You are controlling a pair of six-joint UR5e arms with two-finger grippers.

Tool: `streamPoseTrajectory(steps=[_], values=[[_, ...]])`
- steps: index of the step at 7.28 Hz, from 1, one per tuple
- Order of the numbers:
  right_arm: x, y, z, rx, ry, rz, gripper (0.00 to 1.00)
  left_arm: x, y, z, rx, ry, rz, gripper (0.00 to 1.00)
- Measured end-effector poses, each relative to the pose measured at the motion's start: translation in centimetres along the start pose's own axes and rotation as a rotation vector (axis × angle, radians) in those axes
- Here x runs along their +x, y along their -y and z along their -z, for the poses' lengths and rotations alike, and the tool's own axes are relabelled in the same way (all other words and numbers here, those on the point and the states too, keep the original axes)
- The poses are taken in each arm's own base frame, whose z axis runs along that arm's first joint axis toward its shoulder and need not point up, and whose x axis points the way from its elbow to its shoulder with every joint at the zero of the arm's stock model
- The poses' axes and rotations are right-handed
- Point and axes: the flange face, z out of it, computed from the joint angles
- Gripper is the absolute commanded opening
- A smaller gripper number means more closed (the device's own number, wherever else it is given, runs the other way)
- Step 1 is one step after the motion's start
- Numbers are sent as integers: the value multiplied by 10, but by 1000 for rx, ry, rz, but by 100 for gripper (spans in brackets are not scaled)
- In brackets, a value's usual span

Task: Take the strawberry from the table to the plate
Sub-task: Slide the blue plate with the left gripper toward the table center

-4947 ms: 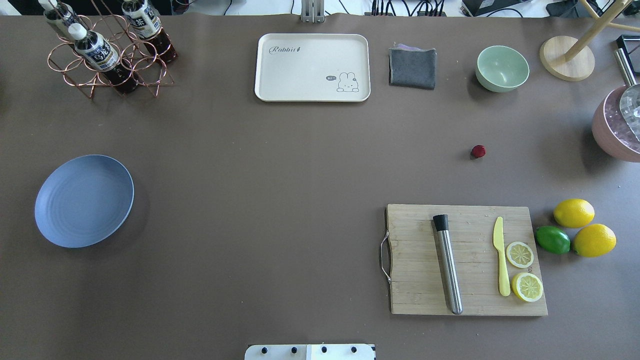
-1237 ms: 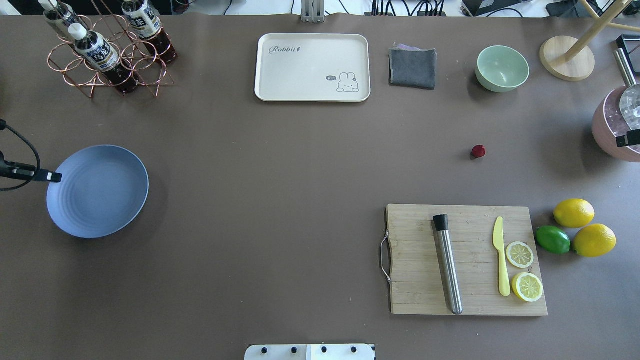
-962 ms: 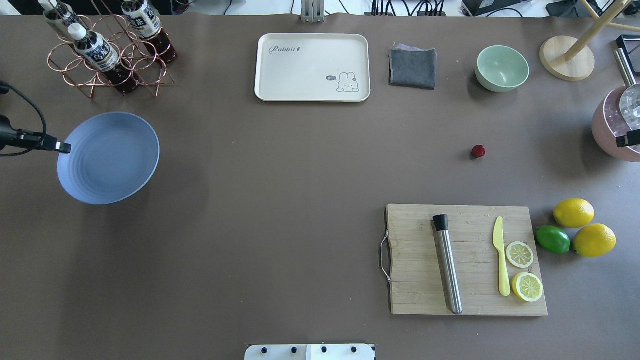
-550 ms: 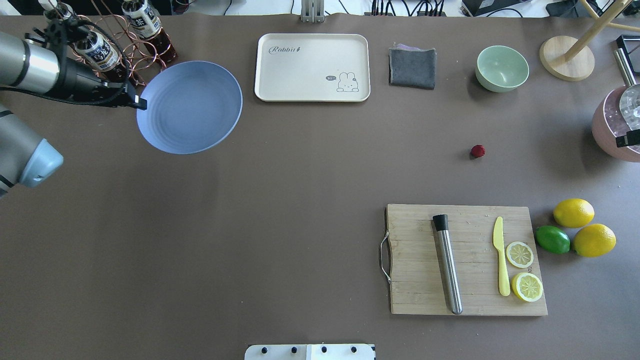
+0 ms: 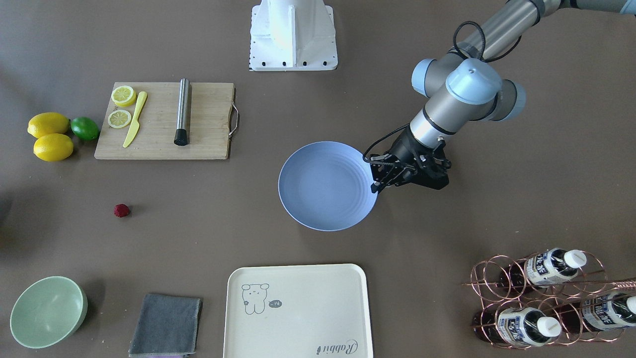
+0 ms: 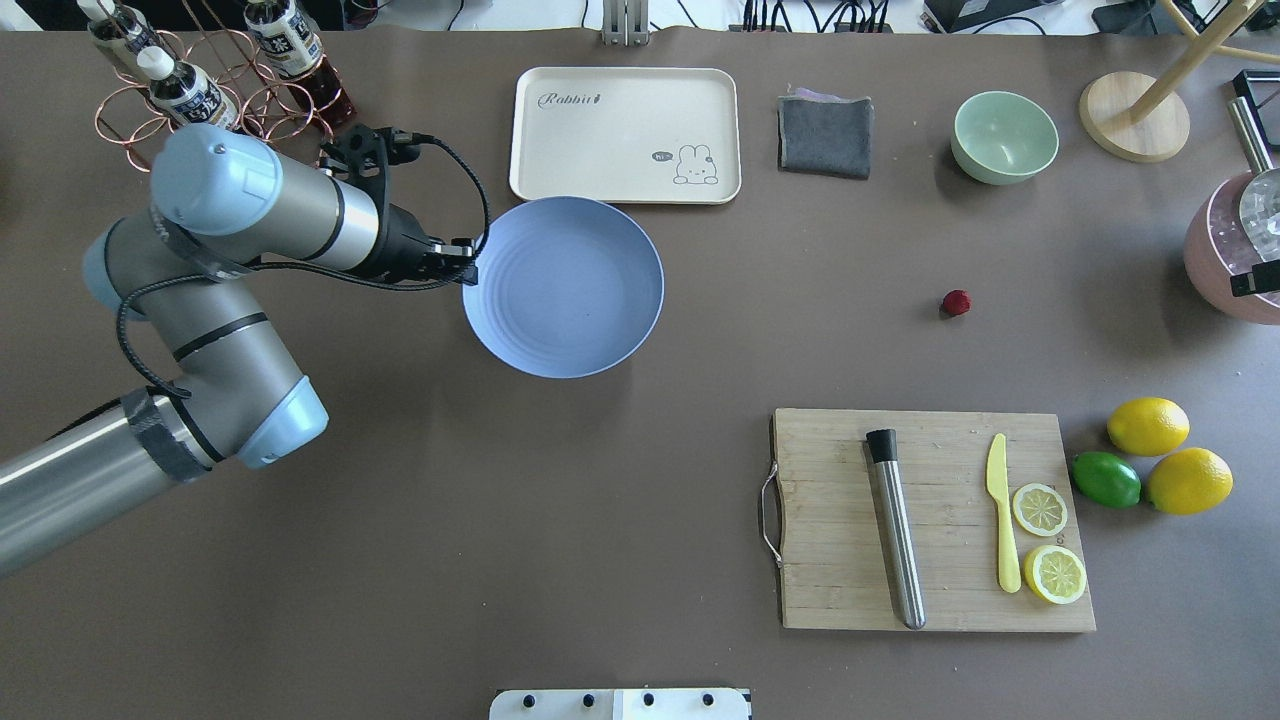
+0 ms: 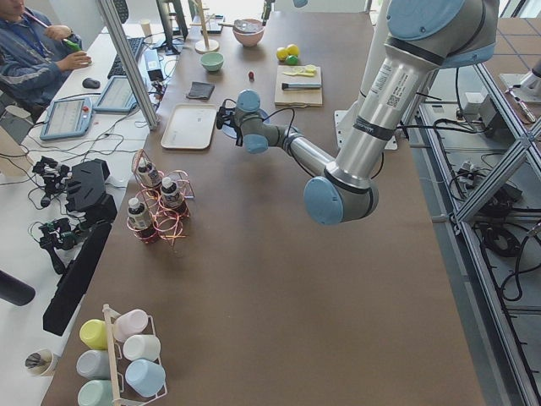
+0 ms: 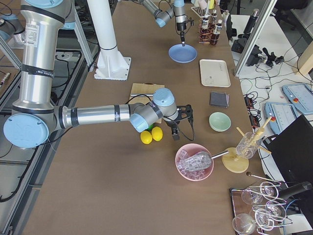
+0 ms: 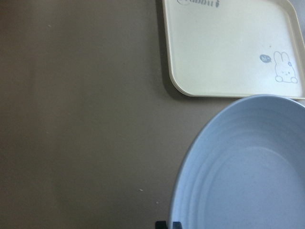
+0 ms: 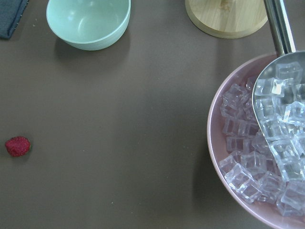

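Strawberry (image 6: 956, 302) sits alone on the bare table (image 6: 500, 550), mid-right of the overhead frame, above the cutting board (image 6: 935, 520) and well apart from everything else. Nothing is touching it.

What matters is which way the plate (image 6: 563, 287) lies from it. The plate is near the middle of that frame, just below the cream tray (image 6: 625, 135), so the berry lies well off to the plate's right at about the same height in the picture. The left gripper (image 6: 468, 264) has its fingers pinched on the plate's left rim, the edge farthest from the berry; the left wrist view shows dark fingertips (image 9: 169, 224) at the rim at the bottom of the frame. I can't say whether the plate rests on the table or hangs just over it.

The right gripper (image 6: 1256, 279) only pokes in at the right edge of the overhead frame, by the pink ice bowl (image 6: 1235, 260), and I cannot tell whether it is spread or closed. It looks nearer the berry than the plate is; its wrist view has the berry at lower left. My guess is that the pick falls to the right arm, reaching toward the middle.
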Motion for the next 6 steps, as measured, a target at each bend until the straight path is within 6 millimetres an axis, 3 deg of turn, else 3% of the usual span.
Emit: streamPoseTrajectory(steps=[2,4,5,6], values=[[0,0,0,-1,1,-1,99,23,-15,-35,7,19,-20,0],[0,0,-1,-3,1,-3,99,39,-29,-47,4,12,-34,0],[1,-1,-1,-4,1,-3,99,45,-33,-49,-1,6,-39,21],[0,-1,-2,-6,0,-3,99,49,-37,-51,-6,1,-44,97]])
